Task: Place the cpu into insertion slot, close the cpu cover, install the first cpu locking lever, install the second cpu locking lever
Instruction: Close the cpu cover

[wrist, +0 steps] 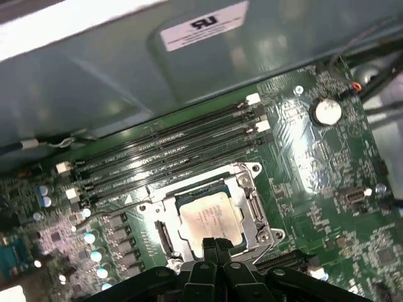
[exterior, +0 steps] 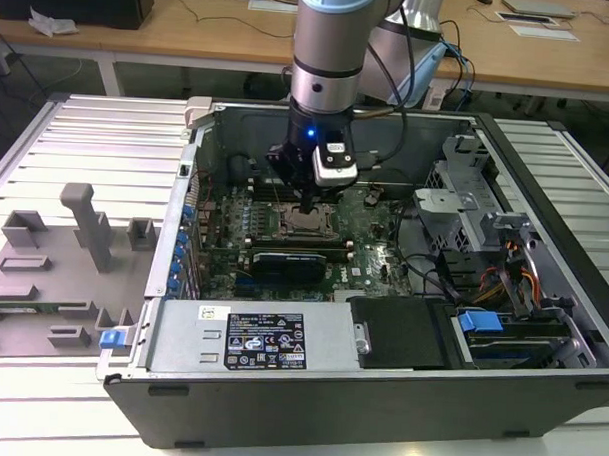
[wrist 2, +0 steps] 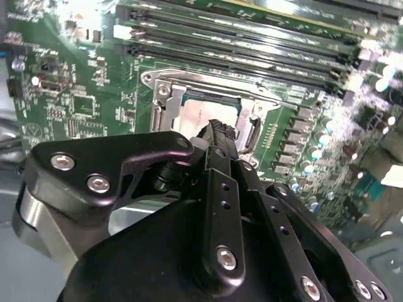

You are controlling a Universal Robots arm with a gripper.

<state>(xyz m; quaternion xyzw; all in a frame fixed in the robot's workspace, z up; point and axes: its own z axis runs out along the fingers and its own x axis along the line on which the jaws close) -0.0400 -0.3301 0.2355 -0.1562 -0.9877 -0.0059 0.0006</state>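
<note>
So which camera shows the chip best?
The first wrist view: the chip lies nearly whole in its socket, only one edge hidden by the gripper. In the second wrist view the gripper covers much of it; in the exterior view it is a pale patch under the gripper.

Cpu [wrist: 211, 216], pale silver sq. chip, is seated flat in insertion slot [wrist: 162, 236]. Cpu cover [wrist: 253, 189], thin silver frame, is laid flat round it. Slot is seen approx. at exterior view's centre.
</note>
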